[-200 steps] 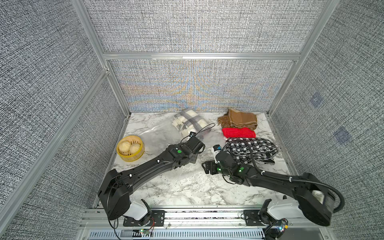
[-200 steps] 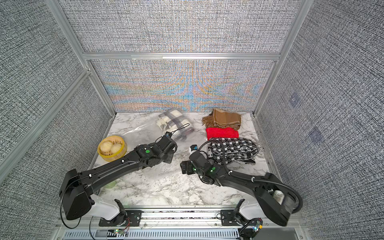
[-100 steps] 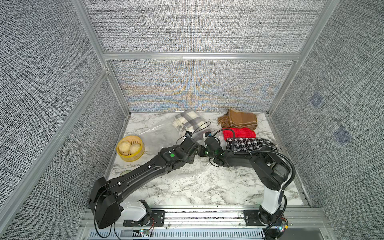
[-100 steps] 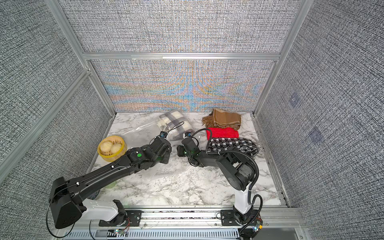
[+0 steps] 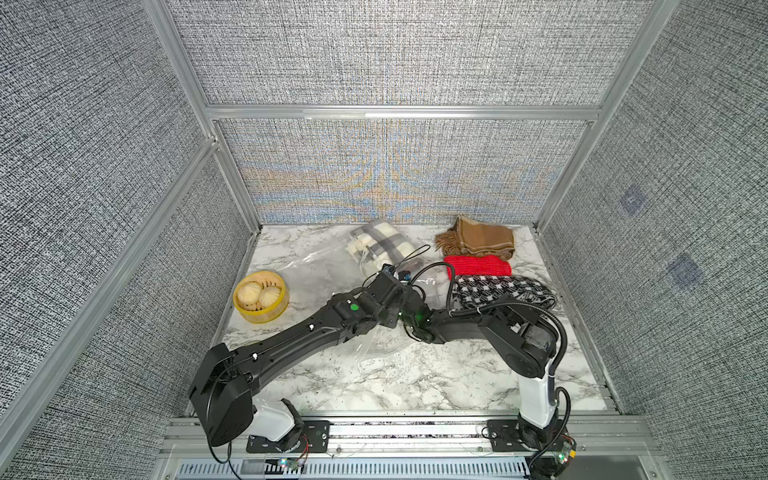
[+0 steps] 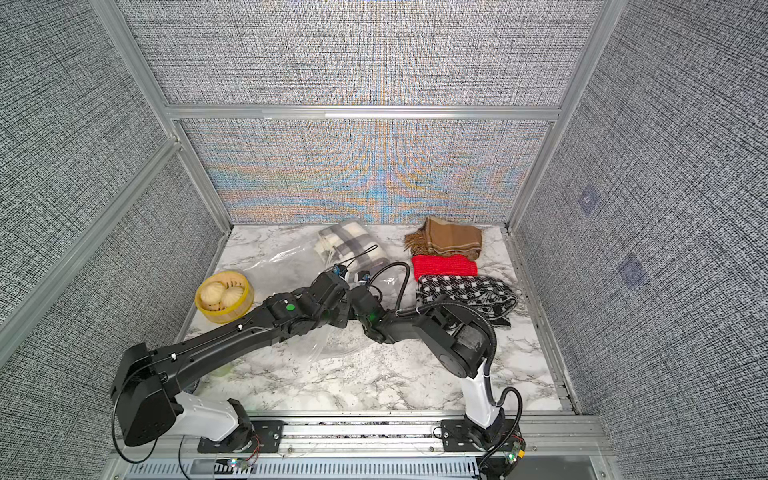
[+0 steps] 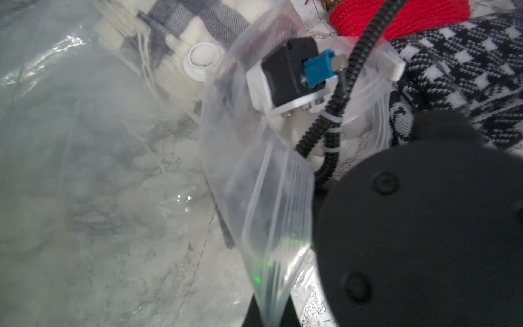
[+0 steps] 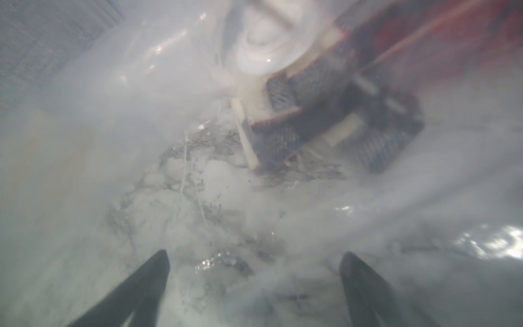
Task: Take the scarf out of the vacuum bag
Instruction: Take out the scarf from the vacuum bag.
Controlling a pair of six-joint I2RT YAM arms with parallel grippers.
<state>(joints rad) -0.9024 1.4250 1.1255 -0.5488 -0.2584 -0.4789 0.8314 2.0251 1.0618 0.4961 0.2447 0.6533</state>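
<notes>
- Right gripper (image 8: 254, 252) stands wide open and holds nothing. The hazy film all round it suggests it is inside the mouth of the vacuum bag (image 5: 316, 266).
- Left gripper (image 7: 267, 318) is closed. The zip-seal edge (image 7: 278, 215) gathers to a point there, so I judge that it pinches that edge up.
- The cream-and-grey plaid scarf (image 5: 380, 245) lies wholly inside the vacuum bag, at the end away from the mouth and under the white valve (image 7: 202, 61). The bag rests on the counter (image 5: 415, 382).
- Done, as I read it: the mouth is open and one arm is in.
- Left to do: reach the scarf, grasp it and draw it out.
- On one side of the vacuum bag lie a brown scarf (image 5: 478, 243), a red scarf (image 5: 478, 266) and a black-and-white scarf (image 5: 503, 291). On the other side stands a bamboo steamer (image 5: 260, 297).
- No brand, label or writing can be read.
</notes>
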